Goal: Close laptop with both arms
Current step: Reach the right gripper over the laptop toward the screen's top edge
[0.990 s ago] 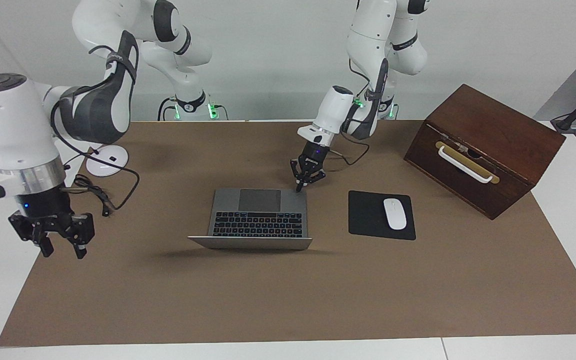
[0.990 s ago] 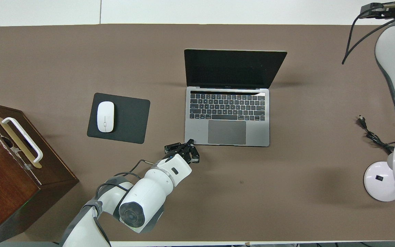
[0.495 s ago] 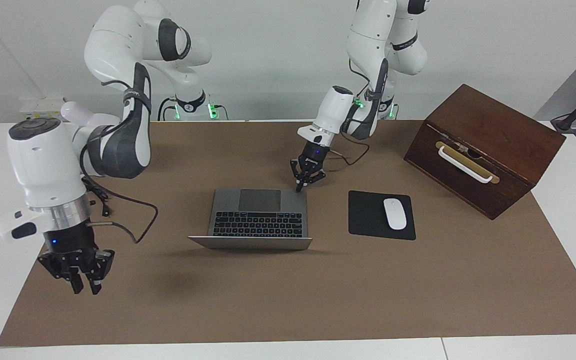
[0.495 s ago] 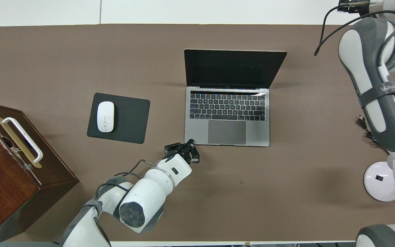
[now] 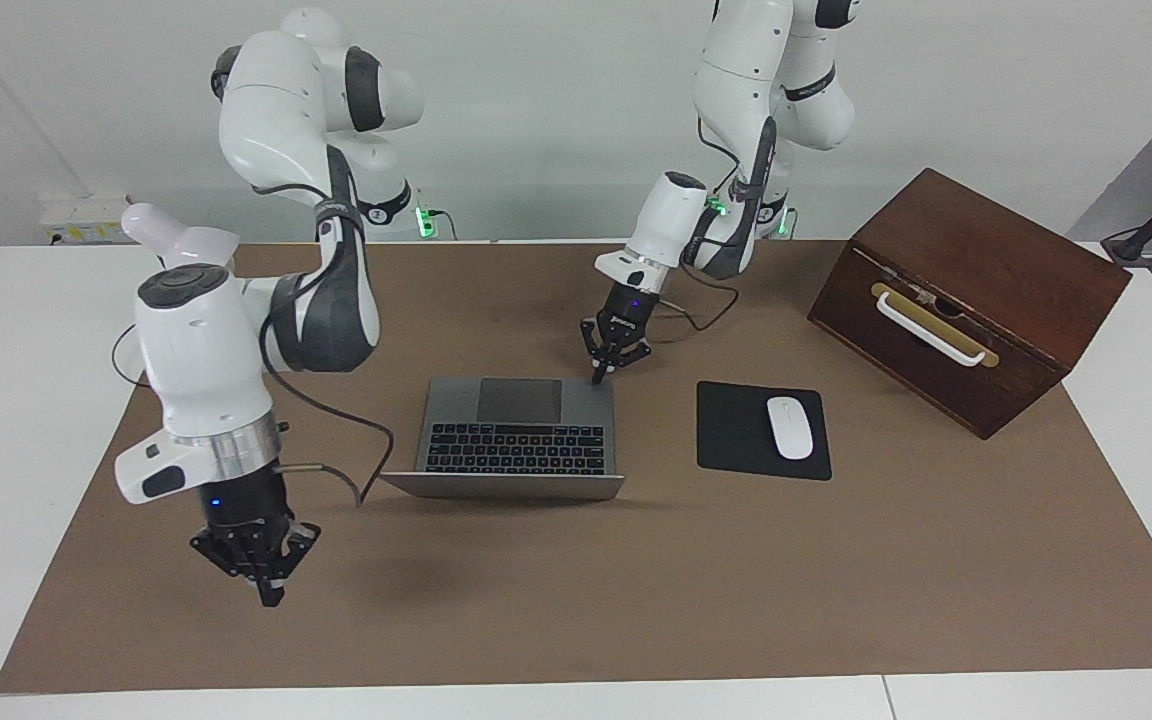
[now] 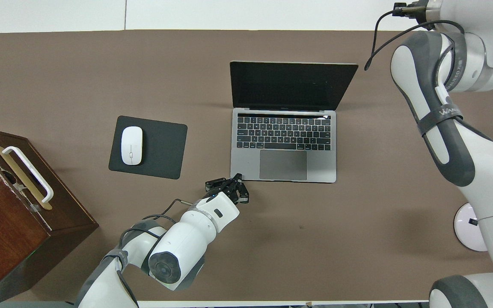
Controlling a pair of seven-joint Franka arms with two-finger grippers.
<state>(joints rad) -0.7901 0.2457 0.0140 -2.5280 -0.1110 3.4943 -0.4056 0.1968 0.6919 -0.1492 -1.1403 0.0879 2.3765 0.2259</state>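
Fingertips of my left gripper (image 5: 600, 375) are pressed together into one point, planted on the corner of the laptop (image 5: 516, 425) base beside the trackpad, mid-frame in the facing view. From overhead that left gripper (image 6: 234, 182) sits just below centre at the laptop (image 6: 283, 147) edge. Over at the lower left of the facing view, my right gripper (image 5: 264, 590) hangs above the brown table mat (image 5: 636, 600), its fingers drawn in tight, clutching nothing. Laptop's open at centre frame, screen up. To the right of it in the facing view: mouse pad (image 5: 736, 440), white mouse (image 5: 789, 427), and a wooden box (image 5: 976, 290) at upper right.
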